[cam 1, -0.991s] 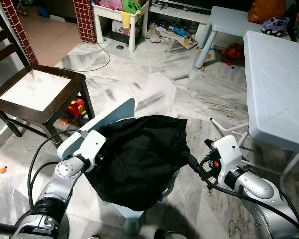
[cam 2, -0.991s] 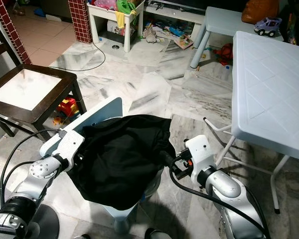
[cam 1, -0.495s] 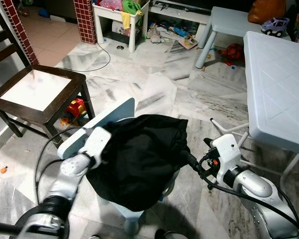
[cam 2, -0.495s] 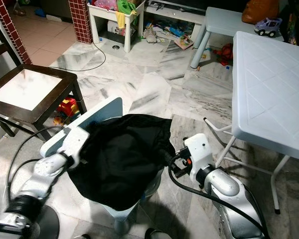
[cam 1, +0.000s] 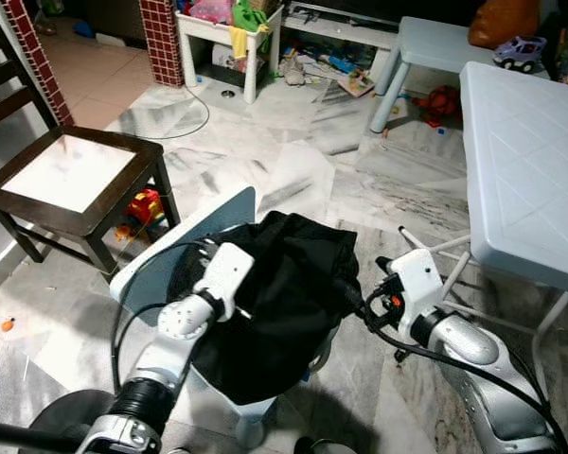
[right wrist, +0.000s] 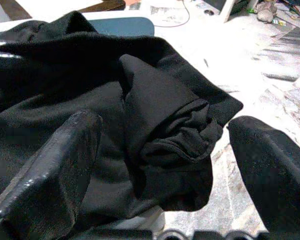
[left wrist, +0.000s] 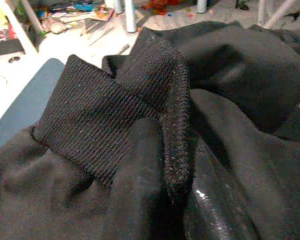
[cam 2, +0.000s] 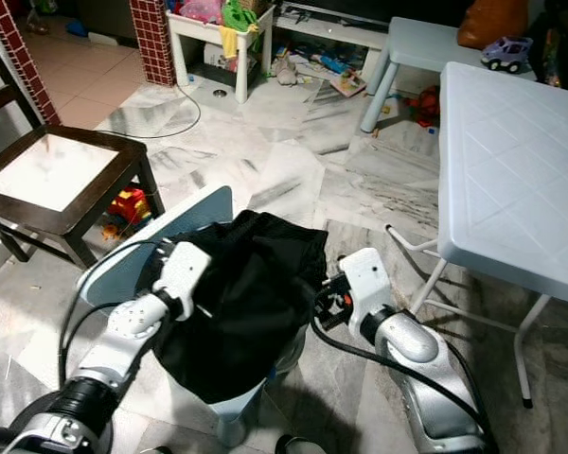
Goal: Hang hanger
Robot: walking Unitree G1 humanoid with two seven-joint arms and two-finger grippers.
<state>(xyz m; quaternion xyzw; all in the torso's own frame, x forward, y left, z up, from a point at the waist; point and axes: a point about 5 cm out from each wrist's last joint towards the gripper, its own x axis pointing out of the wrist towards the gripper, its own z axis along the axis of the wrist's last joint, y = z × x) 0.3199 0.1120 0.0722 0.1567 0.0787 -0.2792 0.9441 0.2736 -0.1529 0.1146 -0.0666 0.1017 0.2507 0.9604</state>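
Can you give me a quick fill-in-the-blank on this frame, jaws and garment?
1. The left gripper jaws are shut on the garment's ribbed ____.
2. The right gripper jaws stand ____ around a bunched fold.
3. The black garment lies heaped on a pale blue ____.
4. The toy car sits on a pale blue ____.

Missing words: cuff; open; chair; stool

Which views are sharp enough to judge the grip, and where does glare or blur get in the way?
Left wrist view: ribbed cuff of the black garment sharp, near fingers soft. Right wrist view: fingers blurred, floor behind overexposed. Eye views: sharp, evenly lit; glare on the dark chair's seat.
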